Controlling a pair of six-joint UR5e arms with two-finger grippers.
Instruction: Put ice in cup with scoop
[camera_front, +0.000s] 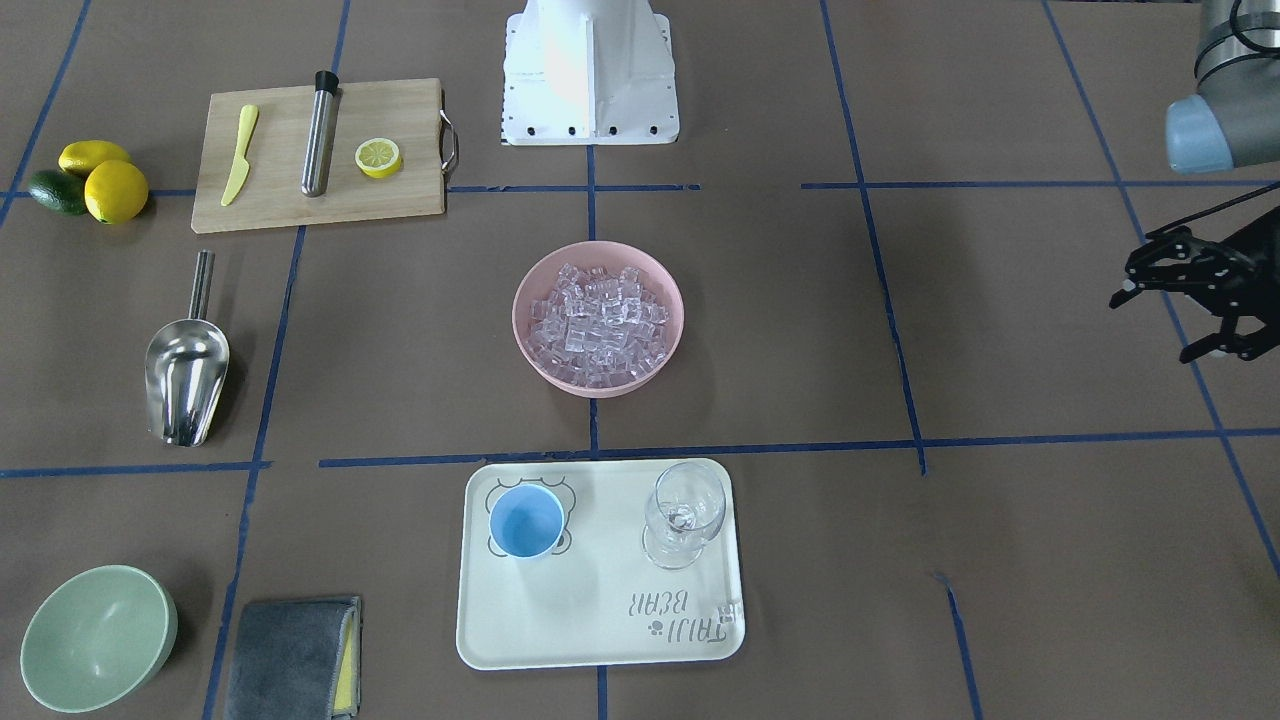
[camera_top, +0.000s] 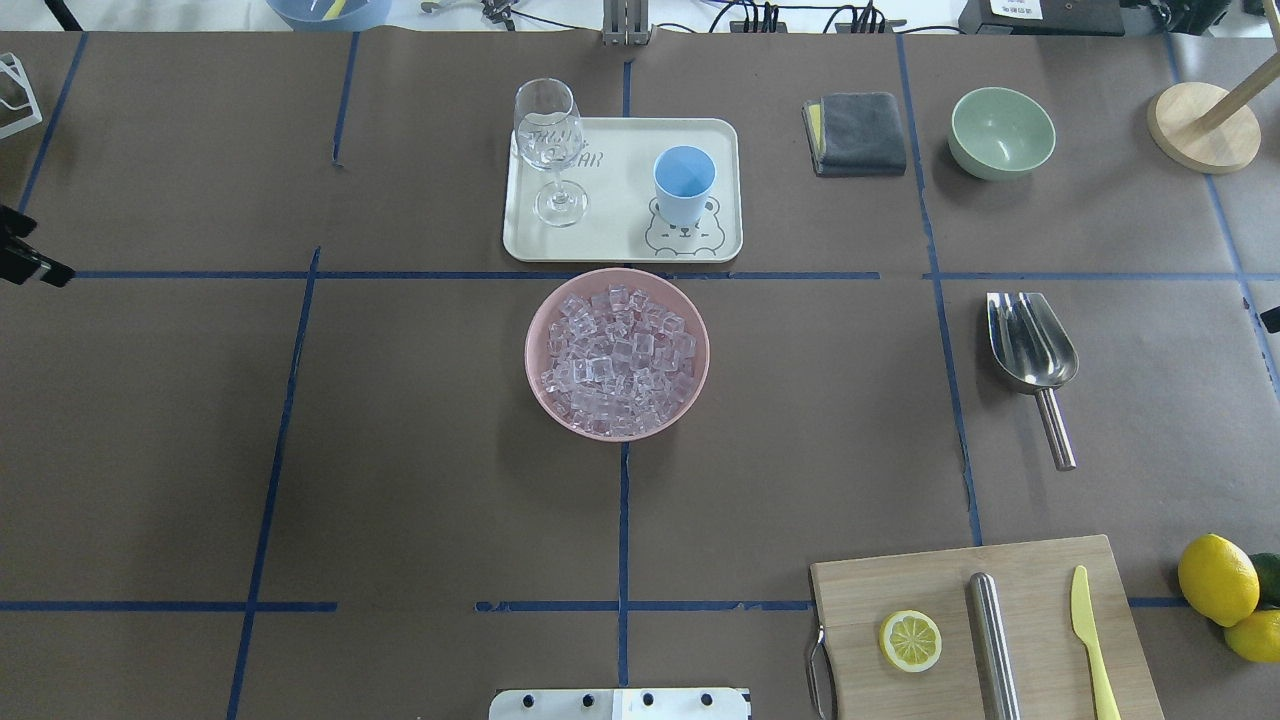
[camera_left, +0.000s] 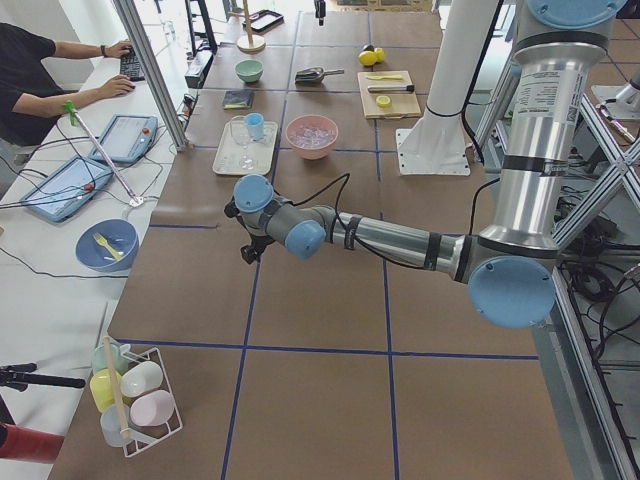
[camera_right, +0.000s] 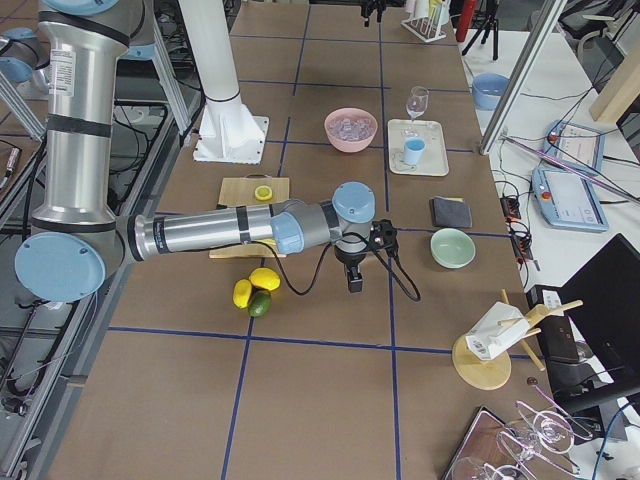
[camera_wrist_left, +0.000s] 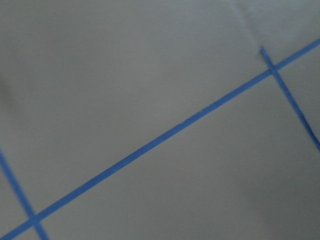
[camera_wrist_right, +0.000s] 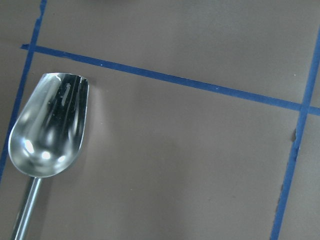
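Observation:
The steel scoop (camera_front: 185, 375) lies flat on the table, apart from both grippers; it also shows in the overhead view (camera_top: 1030, 345) and the right wrist view (camera_wrist_right: 50, 125), trough empty. The ice (camera_front: 598, 318) fills a pink bowl (camera_top: 545, 395) at the table's middle. The light-blue cup (camera_front: 526, 521) stands upright and empty on a cream tray (camera_front: 600, 620). My left gripper (camera_front: 1155, 325) hovers open and empty at the table's left side, away from everything. My right gripper (camera_right: 355, 275) hangs near the scoop's side of the table; it is open.
A wine glass (camera_front: 685, 512) stands on the tray beside the cup. A cutting board (camera_front: 300, 205) holds a yellow knife, a steel rod and a lemon slice. Lemons (camera_front: 115, 190), a green bowl (camera_front: 95, 635) and a grey cloth (camera_front: 290, 660) lie on the scoop's side.

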